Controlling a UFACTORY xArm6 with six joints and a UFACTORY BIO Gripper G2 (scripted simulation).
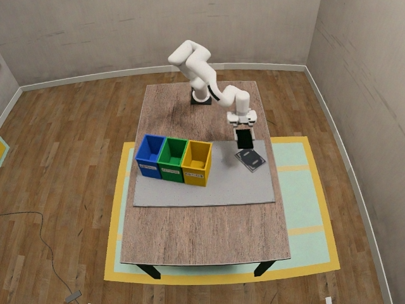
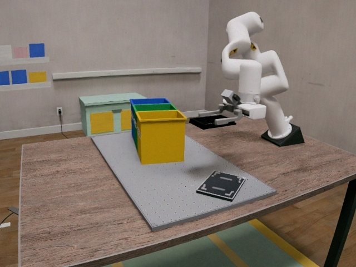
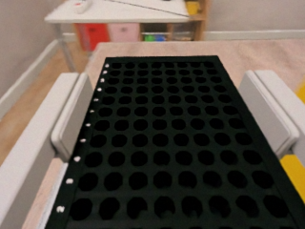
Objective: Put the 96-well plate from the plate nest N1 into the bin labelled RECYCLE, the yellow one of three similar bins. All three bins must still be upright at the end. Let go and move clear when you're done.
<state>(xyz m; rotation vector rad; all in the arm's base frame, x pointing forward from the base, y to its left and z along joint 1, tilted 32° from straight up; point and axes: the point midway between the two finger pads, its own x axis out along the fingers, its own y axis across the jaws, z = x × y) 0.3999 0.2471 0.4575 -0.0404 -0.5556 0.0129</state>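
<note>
The gripper [image 1: 244,133] [image 2: 209,118] [image 3: 171,114] is shut on the black 96-well plate [image 1: 245,142] [image 2: 198,123] [image 3: 167,149], one finger along each long side. The plate is held roughly level in the air, behind the nest and to the right of the bins in the top view. The dark plate nest [image 1: 251,159] [image 2: 221,185] is empty. The yellow bin [image 1: 196,182] [image 2: 162,141] stands upright, its label facing front in the top view, nothing seen inside. Beside it the green bin [image 1: 171,177] [image 2: 155,107] and blue bin [image 1: 152,173] [image 2: 149,100] are upright.
The bins stand side by side, yellow nearest the nest, on a grey perforated board [image 1: 228,192] [image 2: 161,195] on the wooden table [image 1: 202,232] [image 2: 65,189]. The arm's base [image 1: 200,99] [image 2: 283,138] is at the back. Yellow patches show at the wrist view's right edge.
</note>
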